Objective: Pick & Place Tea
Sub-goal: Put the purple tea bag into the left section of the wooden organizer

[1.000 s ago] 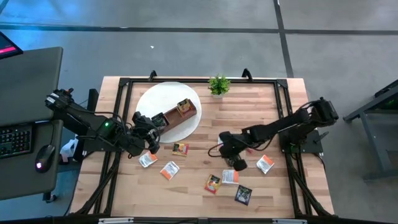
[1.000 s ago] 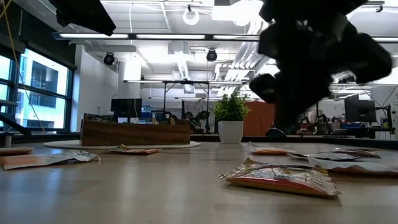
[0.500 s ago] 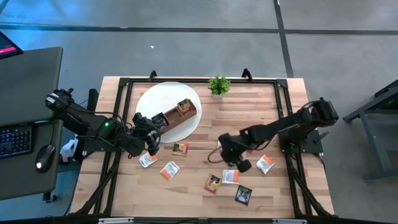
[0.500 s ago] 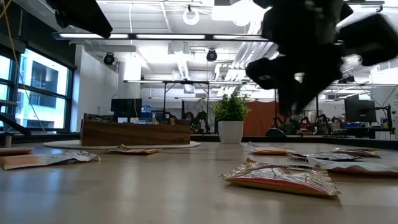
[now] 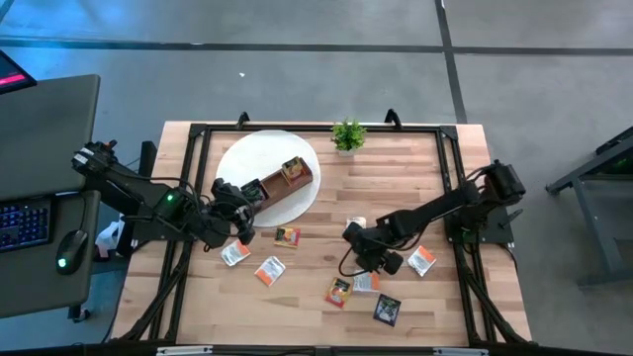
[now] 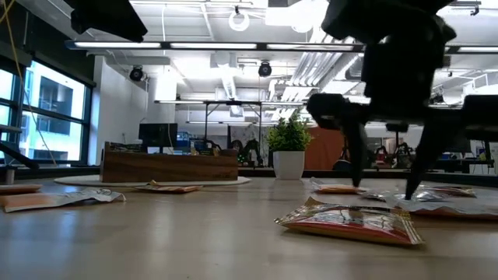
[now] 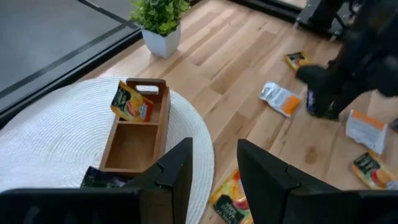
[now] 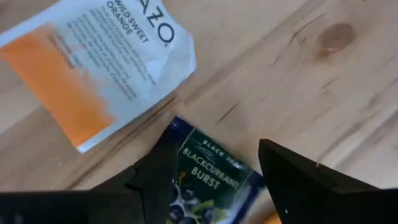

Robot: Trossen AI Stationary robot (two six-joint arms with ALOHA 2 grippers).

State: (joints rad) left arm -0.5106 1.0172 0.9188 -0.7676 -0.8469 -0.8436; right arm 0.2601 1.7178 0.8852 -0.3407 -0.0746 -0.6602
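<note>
Several tea sachets lie flat on the wooden table (image 5: 326, 198). Among them are an orange-red one (image 5: 287, 236), white-orange ones (image 5: 269, 270) (image 5: 422, 260) and a dark one (image 5: 387, 310). My right gripper (image 5: 376, 262) is open and points down, low over the table (image 6: 387, 183). Its fingers stand on either side of a dark "Blackcurrant Burst" sachet (image 8: 208, 171), with a white-orange sachet (image 8: 99, 68) beside it. My left gripper (image 5: 242, 225) is open and empty (image 7: 214, 174), beside the wooden box (image 5: 282, 183) that stands on the round white mat (image 5: 242, 158). My right gripper stands open over the dark sachet's end (image 8: 199, 146), fingers pointing down from above. The sachet lies flat on the table. I cannot tell whether the fingertips (image 8: 155, 177) touch it.
An orange-red sachet (image 7: 132, 102) stands in one compartment of the box and a dark one (image 7: 106, 178) lies in another. A small potted plant (image 5: 347, 135) stands at the far edge. A black frame (image 5: 188, 198) runs round the table.
My right gripper has gone down toward the table and a little toward its near edge. It has tipped so that its fingers point straight down at the sachets. The sachets and my left arm have kept still.
</note>
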